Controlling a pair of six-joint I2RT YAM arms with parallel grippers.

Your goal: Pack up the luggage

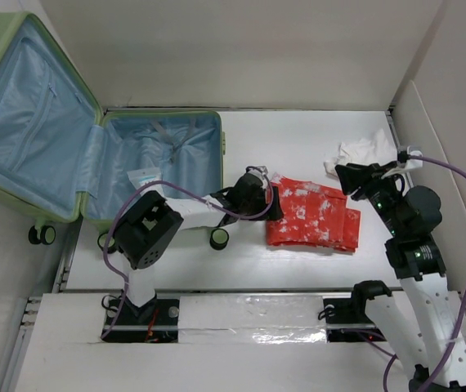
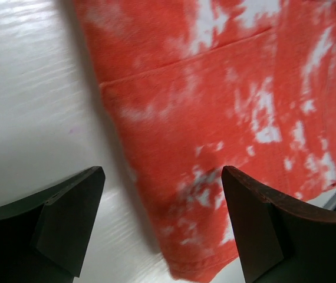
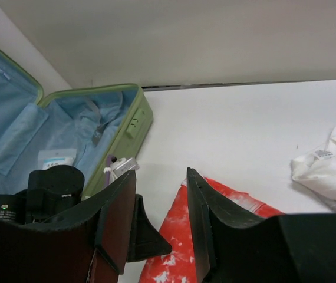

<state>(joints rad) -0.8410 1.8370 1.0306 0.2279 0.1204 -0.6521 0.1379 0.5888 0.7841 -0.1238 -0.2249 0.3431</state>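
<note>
The luggage (image 1: 94, 155) is a light-green suitcase lying open at the left, its blue lining showing and its lid propped up at the left; its rim also shows in the right wrist view (image 3: 134, 121). A folded red-and-white garment (image 1: 311, 214) lies on the table to its right. My left gripper (image 1: 272, 200) is open at the garment's left edge, and the red cloth (image 2: 215, 118) lies under and between its fingers (image 2: 68, 218). My right gripper (image 1: 349, 178) is open and empty, held above the garment's far right corner (image 3: 174, 236).
A crumpled white garment (image 1: 364, 151) lies at the back right and also shows in the right wrist view (image 3: 327, 171). A small white packet (image 1: 143, 175) sits in the luggage base. White walls stand at the back and right. The luggage's black wheels (image 1: 219, 238) face the table's front.
</note>
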